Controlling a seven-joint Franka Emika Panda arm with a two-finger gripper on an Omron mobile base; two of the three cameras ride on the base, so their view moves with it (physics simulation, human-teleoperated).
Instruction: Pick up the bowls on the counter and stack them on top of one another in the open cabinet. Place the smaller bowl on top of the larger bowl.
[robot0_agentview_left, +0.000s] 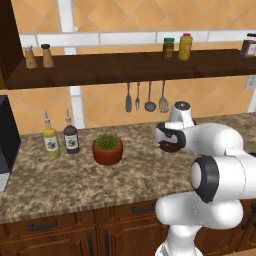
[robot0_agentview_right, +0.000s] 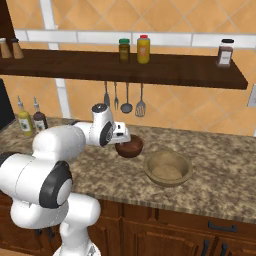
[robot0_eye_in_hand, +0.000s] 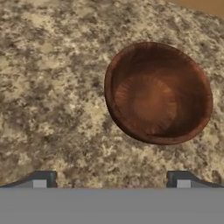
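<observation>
In the hand view I see my tool (robot0_eye_in_hand: 111, 179) with its two fingertips (robot0_eye_in_hand: 43, 178) set wide apart at the bottom edge, nothing between them, so it is open. It hangs above the surface (robot0_eye_in_hand: 52, 87). The small bowl (robot0_eye_in_hand: 157, 92) lies on the granite at about 1 o'clock from the tool, upright, dark reddish-brown inside, and it does not touch the fingertips.

From the right base camera, the arm reaches forward over the surface (robot0_agentview_right: 220, 190) and the hand is just above the small bowl (robot0_agentview_right: 131, 146), partly covering its 9 o'clock side. The large bowl (robot0_agentview_right: 168, 168) stands near it at 4 o'clock, apart from it, tan outside and empty.

From the left base camera, the small bowl (robot0_agentview_left: 170, 146) is mostly hidden behind the hand. A plant pot (robot0_agentview_left: 107, 148) stands well to its 9 o'clock, and farther that way two bottles (robot0_agentview_left: 60, 137) stand side by side.

Farther back, four kitchen utensils (robot0_agentview_right: 125, 102) hang on the tiled wall. Above them the open cabinet (robot0_agentview_right: 150, 67) runs along the wall. It carries two jars (robot0_agentview_right: 134, 50) near the middle, one jar (robot0_agentview_right: 225, 53) toward the 3 o'clock end, and two shakers (robot0_agentview_left: 38, 56) toward the 9 o'clock end.
</observation>
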